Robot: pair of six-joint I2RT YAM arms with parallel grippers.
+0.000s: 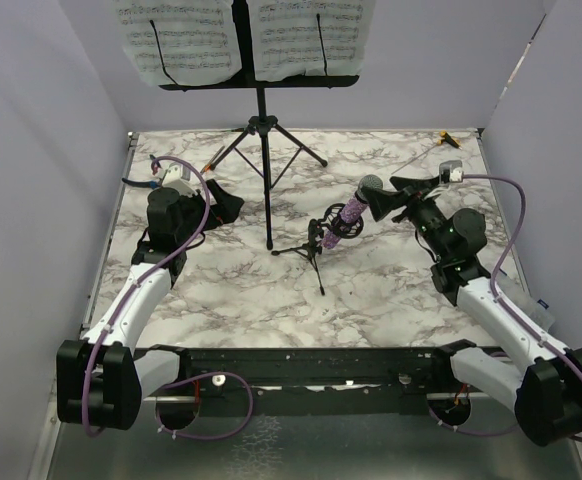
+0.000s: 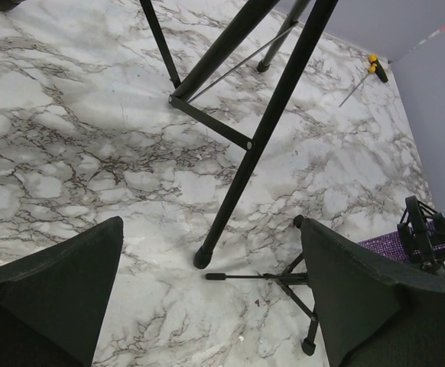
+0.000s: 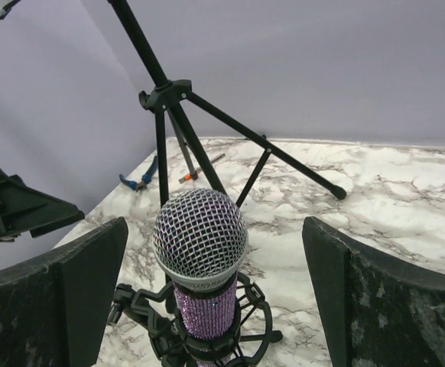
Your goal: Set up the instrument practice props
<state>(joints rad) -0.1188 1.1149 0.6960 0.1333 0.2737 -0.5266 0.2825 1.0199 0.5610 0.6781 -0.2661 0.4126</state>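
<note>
Wide fingers (image 3: 69, 298) flank the seated microphone (image 3: 200, 233)
The right gripper (image 3: 215, 237) stands wide on either side of the purple microphone without touching it. The microphone sits tilted in the small stand (image 1: 314, 248) on the table (image 1: 221, 290). The left gripper (image 2: 211, 229), wide and holding nothing, hovers near the music stand (image 1: 263, 150), which has pages (image 1: 171, 40) on its desk.

Your left gripper (image 2: 211, 287) and right gripper (image 3: 215, 294) each end in two broad, matte black, wedge-shaped fingers (image 2: 54, 298); just behind them sit bulky black wrist housings (image 1: 174, 213); further back your links (image 1: 136, 300) are white shells with black joints; a lilac cable (image 1: 171, 262) loops from a small white plug (image 1: 452, 173) beside each wrist, back to a blocky black base (image 1: 96, 385).
</note>
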